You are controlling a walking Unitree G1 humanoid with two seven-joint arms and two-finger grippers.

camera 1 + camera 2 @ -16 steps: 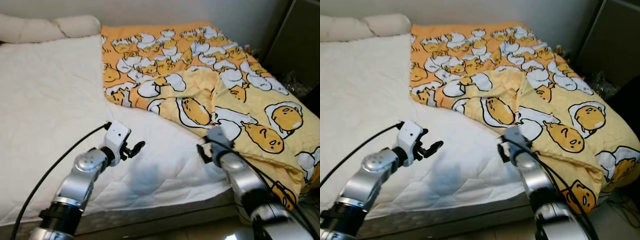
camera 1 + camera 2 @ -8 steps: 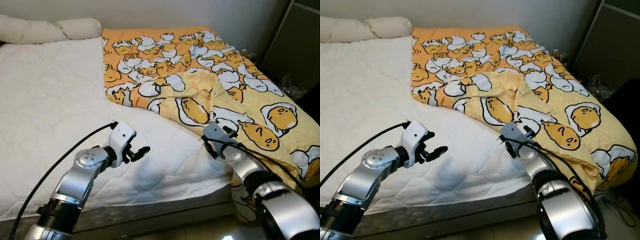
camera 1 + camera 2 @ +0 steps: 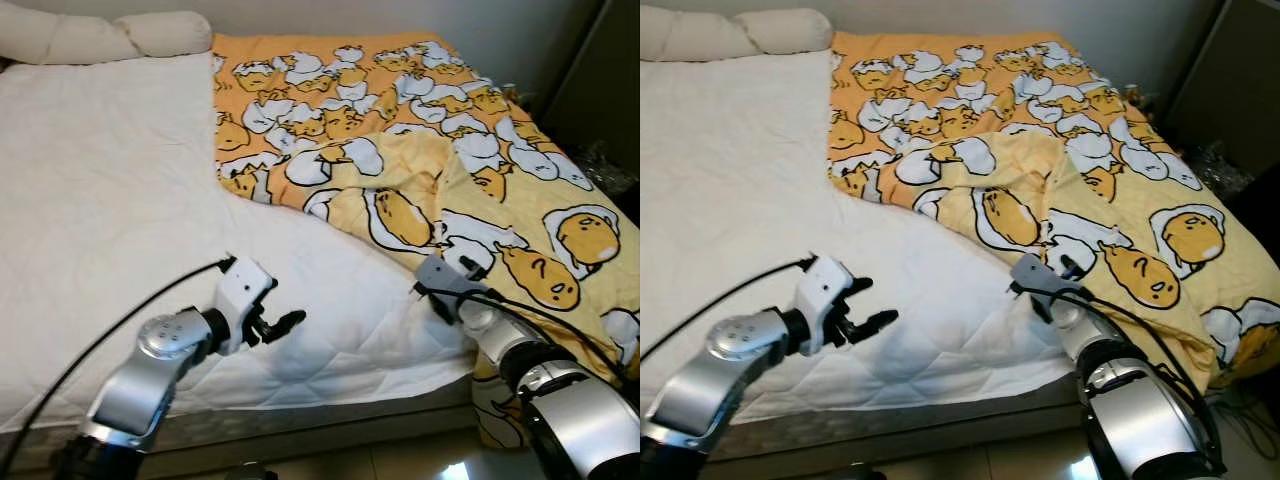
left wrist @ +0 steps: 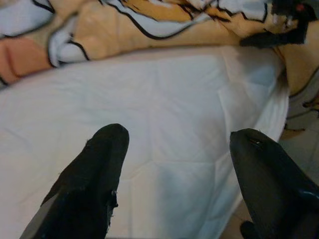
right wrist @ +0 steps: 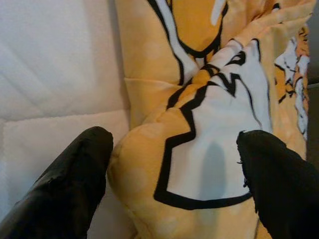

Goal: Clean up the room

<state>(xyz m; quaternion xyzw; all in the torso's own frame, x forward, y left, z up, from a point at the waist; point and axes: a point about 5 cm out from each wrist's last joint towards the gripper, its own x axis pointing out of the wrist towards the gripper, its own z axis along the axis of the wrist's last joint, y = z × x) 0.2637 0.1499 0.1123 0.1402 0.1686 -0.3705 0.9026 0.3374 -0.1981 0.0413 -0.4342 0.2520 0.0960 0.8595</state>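
Note:
A yellow and orange blanket (image 3: 400, 130) printed with cartoon eggs lies rumpled over the right half of the bed, its near edge folded back on itself. My right gripper (image 3: 474, 270) is at that near edge. In the right wrist view its fingers stand open on either side of a raised fold of the blanket (image 5: 199, 149). My left gripper (image 3: 282, 325) hovers open just above the bare white mattress (image 4: 164, 99), near the bed's front edge and left of the blanket, with nothing between its fingers.
The white quilted mattress (image 3: 100, 200) covers the left half of the bed, with cream pillows (image 3: 100, 35) at its head. A dark cabinet (image 3: 605, 80) stands at the right beside the bed. Tiled floor (image 3: 400, 465) shows below the bed's front edge.
The camera has shifted slightly. My right gripper has turned but stayed at the blanket's near edge. The left gripper has stayed open over the mattress.

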